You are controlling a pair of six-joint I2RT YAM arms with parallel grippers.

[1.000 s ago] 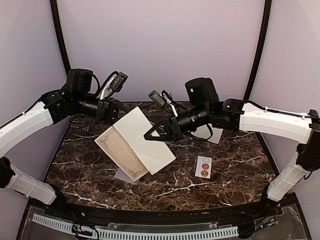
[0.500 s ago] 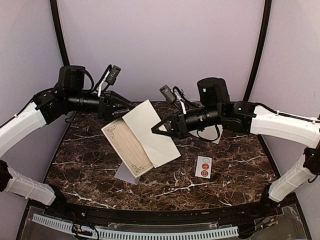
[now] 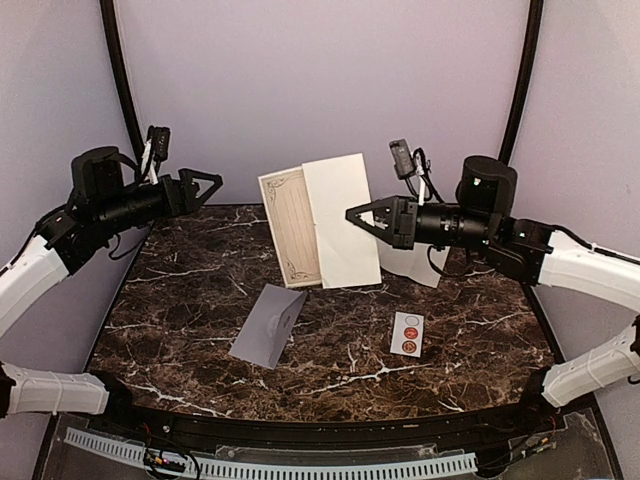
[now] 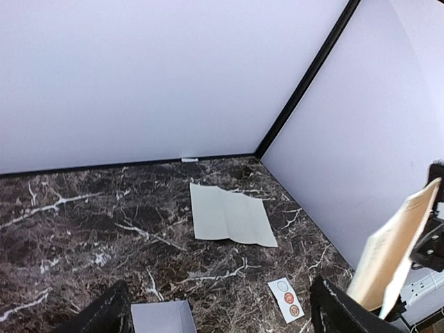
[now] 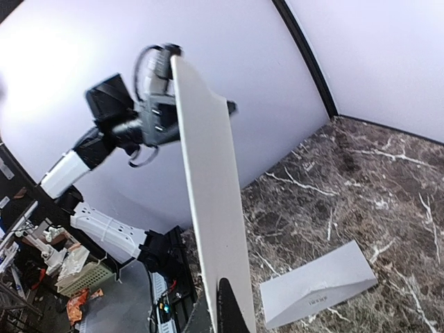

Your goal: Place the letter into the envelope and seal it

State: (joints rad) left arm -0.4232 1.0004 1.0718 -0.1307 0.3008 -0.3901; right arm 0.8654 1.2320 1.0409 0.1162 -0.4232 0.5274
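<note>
Right gripper [image 3: 355, 216] clamps the letter [image 3: 318, 222] up mid-frame, envelope [image 3: 268, 325] flat at lower centre, left gripper [image 3: 205, 186] gapes empty upper left, probably free to steady it.

You see a polished, dark marble-look table [image 3: 470, 330], a matt grey-lavender paper envelope [image 3: 268, 325] at lower centre, and a smooth cream paper letter [image 3: 335, 220] above.

1. Cream folded paper letter [image 3: 315, 220]: spread open, left panel ruled with ornate brown corners, right panel blank. It is upright above the counter [image 3: 180, 300], right edge pinched by the right tool [image 3: 350, 214].
2. Flat grey-lavender paper envelope [image 3: 268, 325]: lies skewed on the counter, apart from the letter.
</note>
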